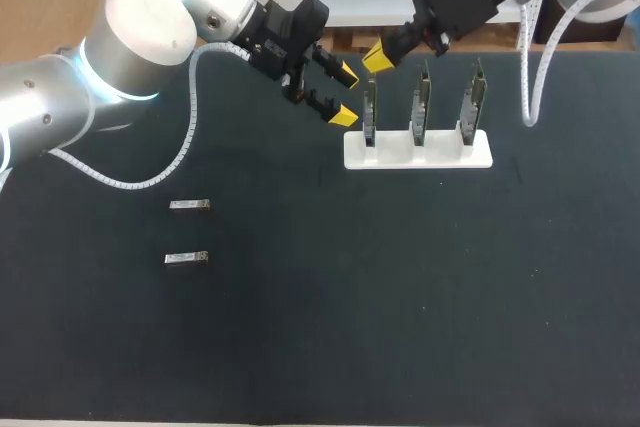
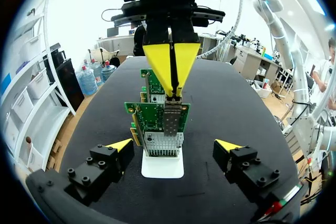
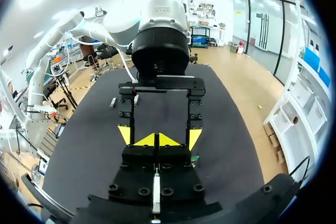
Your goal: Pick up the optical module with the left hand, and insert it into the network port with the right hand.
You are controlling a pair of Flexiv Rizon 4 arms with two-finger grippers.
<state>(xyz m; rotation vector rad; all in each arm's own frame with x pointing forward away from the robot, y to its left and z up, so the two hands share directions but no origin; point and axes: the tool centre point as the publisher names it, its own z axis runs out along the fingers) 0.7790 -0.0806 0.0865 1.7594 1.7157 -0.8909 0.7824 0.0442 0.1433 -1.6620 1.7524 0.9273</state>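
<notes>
Two spare modules (image 1: 190,205) lay far left on the table. The left gripper (image 1: 345,95) stood wide open and empty beside the first card (image 1: 369,112). The right gripper (image 1: 377,57) pinched a module (image 2: 171,119) from above, its long axis vertical, at the card's port and seemingly partly seated.

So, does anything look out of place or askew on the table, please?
Nothing stands out. The three cards stand upright in the white stand, two spare modules lie flat, and the right gripper holds the optical module squarely at one card.
</notes>
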